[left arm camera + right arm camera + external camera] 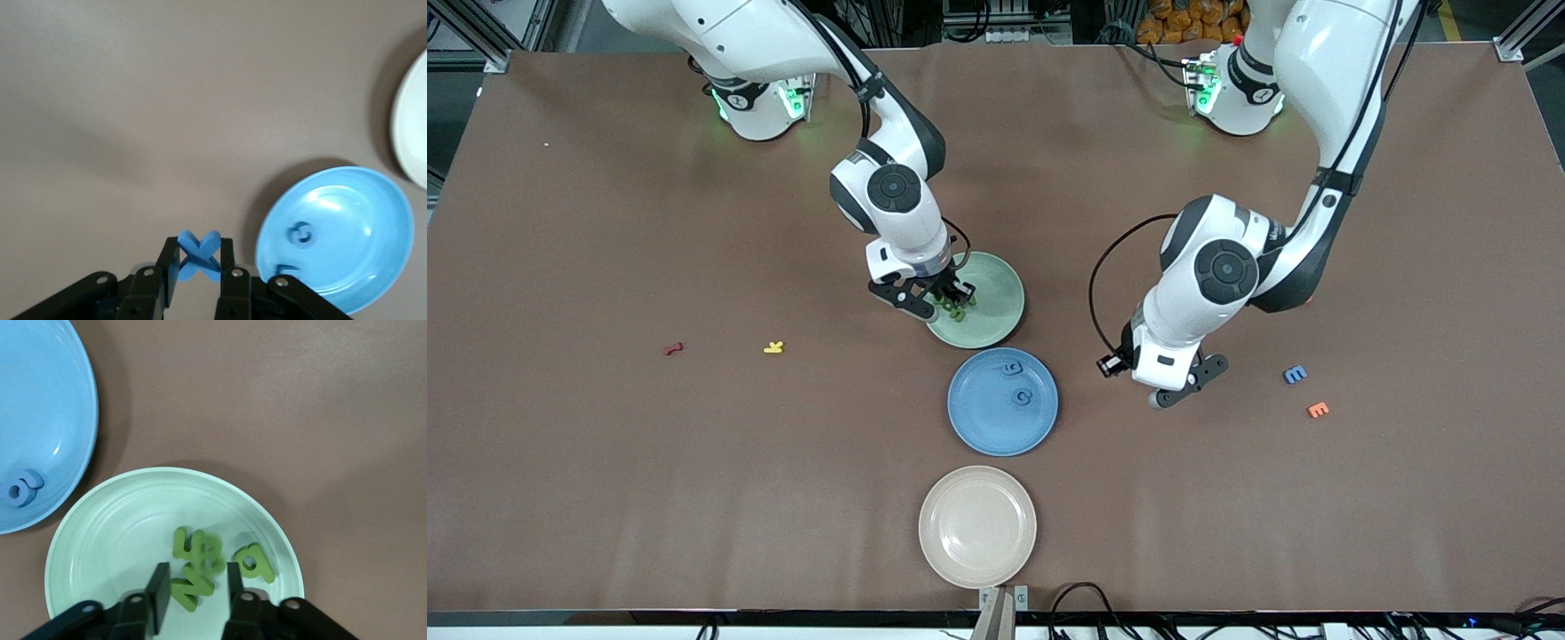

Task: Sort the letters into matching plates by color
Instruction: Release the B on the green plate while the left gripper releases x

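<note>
Cream plate (977, 526) nearest, left tool (193, 280) clamping blue letter (198, 255), right tool (193, 590) seemingly parted around green letter (191, 585) over green plate (100, 547)

brown table (605, 444) bears green plate (1000, 298), blue plate (983, 427), cream plate (977, 526), scattered letters (1295, 374).

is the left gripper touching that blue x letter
Touching. In the left wrist view the left gripper has its fingers pressed against both sides of the blue X letter, holding it above the bare table.

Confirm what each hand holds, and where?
Left hand: blue X letter, pinched across its lower half. Right hand: open over the green plate, holding nothing.
</note>
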Controlling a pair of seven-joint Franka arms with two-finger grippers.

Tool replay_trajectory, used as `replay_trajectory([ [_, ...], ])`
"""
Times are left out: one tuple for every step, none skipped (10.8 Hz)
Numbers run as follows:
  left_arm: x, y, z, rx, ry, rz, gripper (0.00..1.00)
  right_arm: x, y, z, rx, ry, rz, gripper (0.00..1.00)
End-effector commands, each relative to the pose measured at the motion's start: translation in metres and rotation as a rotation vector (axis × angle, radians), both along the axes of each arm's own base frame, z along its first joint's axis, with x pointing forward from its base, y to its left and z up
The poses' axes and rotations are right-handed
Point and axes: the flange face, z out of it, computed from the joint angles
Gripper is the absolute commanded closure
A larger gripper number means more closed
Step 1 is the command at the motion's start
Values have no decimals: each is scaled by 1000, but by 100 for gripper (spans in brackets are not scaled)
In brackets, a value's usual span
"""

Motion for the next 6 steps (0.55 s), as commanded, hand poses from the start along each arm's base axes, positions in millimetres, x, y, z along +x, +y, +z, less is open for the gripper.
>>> replay_trajectory([
  [20,-25,-2,-104,-15,56,100,5,4,1,-2,3,-23,6],
  [20,-30,-5,-124,-34,73,100,6,4,2,-1,2,-23,0],
  [21,-37,-3,-141,-62,84,100,10,2,8,-5,2,-28,0],
  [16,-53,-6,-164,-83,92,100,16,1,18,-26,18,-33,0],
  [13,-64,-11,-187,-113,109,100,23,3,30,-47,35,-35,0],
  [9,-74,-16,-202,-129,108,100,28,5,39,-60,45,-34,0],
])
